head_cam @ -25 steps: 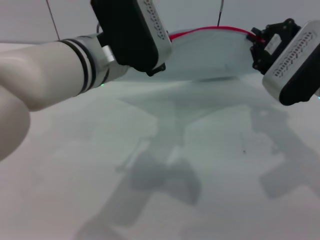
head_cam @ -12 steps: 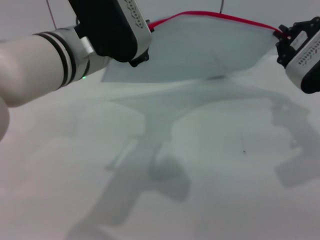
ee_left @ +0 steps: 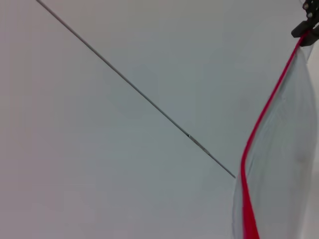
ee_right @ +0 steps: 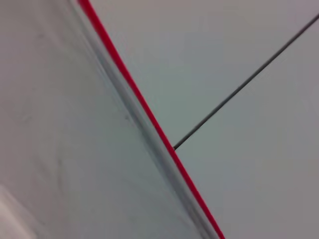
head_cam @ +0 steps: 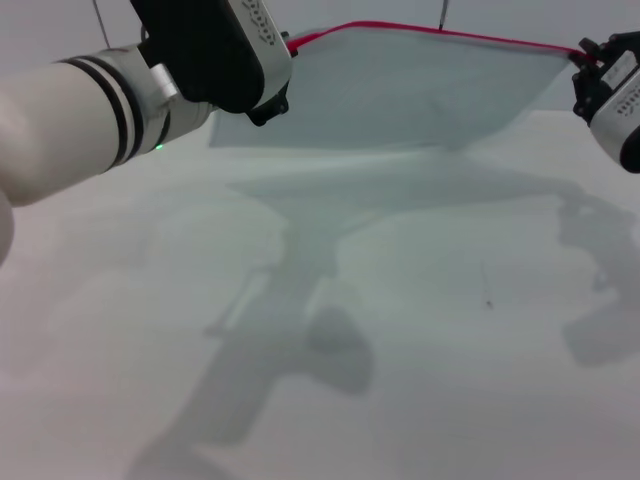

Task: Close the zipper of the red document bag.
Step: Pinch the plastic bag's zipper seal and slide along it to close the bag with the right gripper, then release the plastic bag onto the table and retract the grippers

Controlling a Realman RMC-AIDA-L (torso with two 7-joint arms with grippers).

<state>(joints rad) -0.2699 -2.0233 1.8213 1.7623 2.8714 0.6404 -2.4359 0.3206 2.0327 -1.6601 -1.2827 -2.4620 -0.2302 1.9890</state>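
Observation:
The red document bag hangs above the table as a pale translucent sheet, stretched between my two arms. Its zipper runs as a thin red strip along the upper edge, nearly straight. My left gripper holds the bag's left end at the top left of the head view, its fingers hidden behind the black housing. At the far right my right gripper is shut on the zipper's end. The left wrist view shows the zipper leading up to the right gripper. Zipper and bag take up the left half of the right wrist view.
A white table lies below the bag, carrying the shadows of both arms. A pale wall with thin dark seams stands behind. My left forearm crosses the upper left of the head view.
Both grippers spread apart, the right one sliding rightward along the top. The bag went from bowed to stretched, and the red zipper line straightened.

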